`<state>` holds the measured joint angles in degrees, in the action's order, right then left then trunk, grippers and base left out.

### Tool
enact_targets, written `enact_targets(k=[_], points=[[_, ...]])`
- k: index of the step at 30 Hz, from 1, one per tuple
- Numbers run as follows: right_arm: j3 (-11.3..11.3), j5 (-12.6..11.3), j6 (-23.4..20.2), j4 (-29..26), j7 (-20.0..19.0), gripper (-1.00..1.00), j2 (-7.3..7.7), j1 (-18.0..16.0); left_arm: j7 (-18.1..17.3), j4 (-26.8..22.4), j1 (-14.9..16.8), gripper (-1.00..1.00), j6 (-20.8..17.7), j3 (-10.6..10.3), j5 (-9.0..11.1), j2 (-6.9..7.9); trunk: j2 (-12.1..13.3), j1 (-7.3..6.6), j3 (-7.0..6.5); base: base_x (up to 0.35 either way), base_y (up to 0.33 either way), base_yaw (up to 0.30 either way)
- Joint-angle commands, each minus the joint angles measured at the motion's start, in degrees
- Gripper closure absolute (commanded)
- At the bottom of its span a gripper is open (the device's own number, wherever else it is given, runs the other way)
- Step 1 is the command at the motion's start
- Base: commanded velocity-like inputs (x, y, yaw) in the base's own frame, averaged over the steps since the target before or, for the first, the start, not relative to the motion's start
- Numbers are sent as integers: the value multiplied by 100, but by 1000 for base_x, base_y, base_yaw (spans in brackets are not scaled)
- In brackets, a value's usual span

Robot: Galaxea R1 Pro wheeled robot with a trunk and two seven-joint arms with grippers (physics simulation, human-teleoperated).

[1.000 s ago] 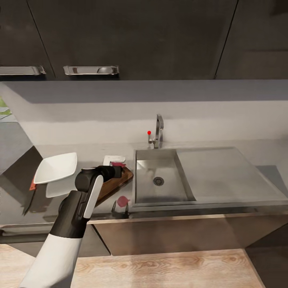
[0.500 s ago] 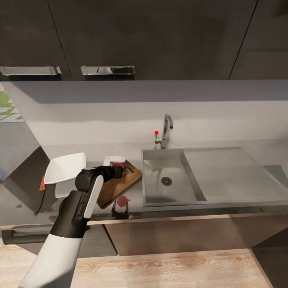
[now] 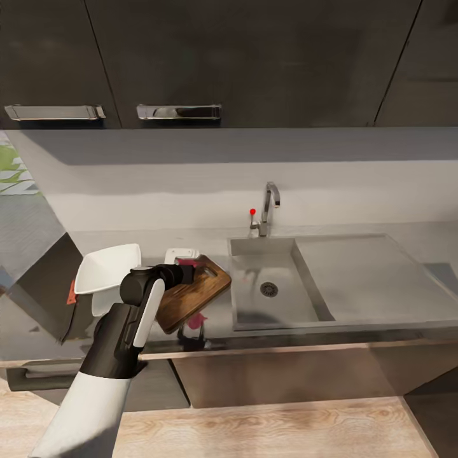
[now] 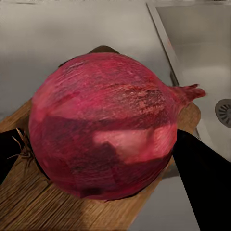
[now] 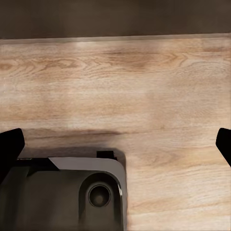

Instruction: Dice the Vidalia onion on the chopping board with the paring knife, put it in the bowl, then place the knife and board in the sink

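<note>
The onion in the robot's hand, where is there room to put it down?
The chopping board under the onion is bare wood. The drainboard right of the sink basin is free too. Left of the board is crowded by the bowl.

No text, label or number can be read anywhere (cabinet fronts and sink included).

left arm (image 3: pixel 121 331) raised forward, jaws clamped; right jaws apart.
</note>
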<state>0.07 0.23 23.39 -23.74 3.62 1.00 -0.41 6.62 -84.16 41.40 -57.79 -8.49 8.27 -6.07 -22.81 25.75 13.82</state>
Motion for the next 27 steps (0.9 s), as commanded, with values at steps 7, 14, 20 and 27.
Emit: enact_targets(k=[7, 14, 20, 27], points=[[2, 3, 16, 1, 15, -100, -2, -3, 55, -4, 0, 100, -21, -4, 61, 1, -10, 4, 10, 15, 39, 0], [2, 3, 16, 1, 15, -100, -3, -3, 57, 5, -1, 100, -21, -4, 65, 8, -10, 4, 10, 0, 1, 0], [2, 3, 9, 1, 16, -100, -3, -3, 54, 45, -1, 100, -20, -4, 63, 9, -10, 4, 23, 0, 0, 0], [2, 3, 7, 1, 16, -100, -3, -3, 51, 54, -1, 100, -19, -4, 63, 8, -10, 4, 74, 0, 0, 0]])
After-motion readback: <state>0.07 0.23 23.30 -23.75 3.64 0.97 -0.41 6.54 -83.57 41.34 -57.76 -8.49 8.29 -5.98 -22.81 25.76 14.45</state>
